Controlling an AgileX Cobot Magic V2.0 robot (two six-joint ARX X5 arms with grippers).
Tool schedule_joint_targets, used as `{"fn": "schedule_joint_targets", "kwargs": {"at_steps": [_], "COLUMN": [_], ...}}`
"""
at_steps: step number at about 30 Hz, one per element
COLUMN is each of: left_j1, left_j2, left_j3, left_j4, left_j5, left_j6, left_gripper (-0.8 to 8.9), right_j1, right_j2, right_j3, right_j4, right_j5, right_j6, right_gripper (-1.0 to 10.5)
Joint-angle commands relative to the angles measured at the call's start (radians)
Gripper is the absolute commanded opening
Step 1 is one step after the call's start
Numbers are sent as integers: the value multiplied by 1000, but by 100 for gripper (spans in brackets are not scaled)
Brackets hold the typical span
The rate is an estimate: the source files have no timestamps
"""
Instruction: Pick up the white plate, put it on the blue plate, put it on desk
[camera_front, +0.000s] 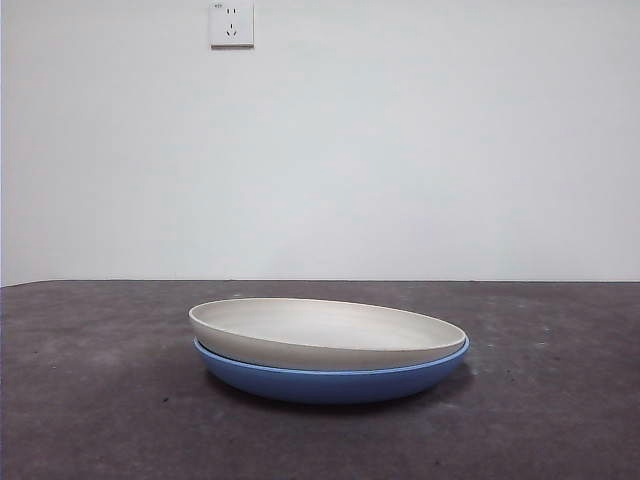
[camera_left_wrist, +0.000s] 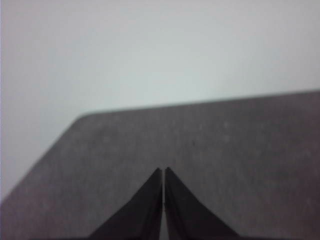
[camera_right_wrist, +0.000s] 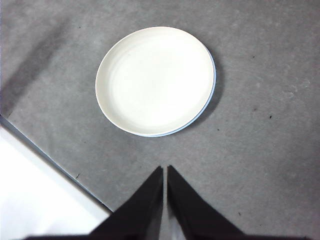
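Observation:
The white plate (camera_front: 320, 332) sits nested on top of the blue plate (camera_front: 330, 382) in the middle of the desk (camera_front: 90, 400). In the right wrist view the white plate (camera_right_wrist: 155, 80) covers almost all of the blue plate (camera_right_wrist: 212, 80), of which only a thin rim shows. My right gripper (camera_right_wrist: 165, 170) is shut and empty, high above the desk and apart from the plates. My left gripper (camera_left_wrist: 163, 171) is shut and empty over bare desk (camera_left_wrist: 225, 145), with no plate in its view.
A desk edge (camera_right_wrist: 55, 165) with a pale floor beyond it runs close to the right gripper. The desk's corner (camera_left_wrist: 82, 117) shows in the left wrist view. A wall socket (camera_front: 231, 24) is on the white wall behind.

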Motion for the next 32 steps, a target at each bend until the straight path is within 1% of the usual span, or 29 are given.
{"fn": "schedule_joint_targets", "kwargs": {"at_steps": [1,10,15,21,32], "left_j1": [2,2,2,2,2], "left_j2": [-15,-79,-136,-136,-136], "left_j3": [-23,-43,-70,-70,-70], "left_j4": [-10,-167,-199,-247,-247], "left_j5": [-3,-3,-3,-3,-3], "left_j6": [-9,-8,-13,-12,-13], "left_gripper": [8,8,8,8,8], "right_j1": [6,6,6,6,6], "right_j2": [7,7,7,7,7], "right_j3": [10,10,10,10,10], "right_j4": [8,8,8,10,11], "right_j5": [-3,-3,-3,-3,-3], "right_j6": [-8,-8,-8,-8,-8], "right_gripper": [8,8,8,8,8]}}
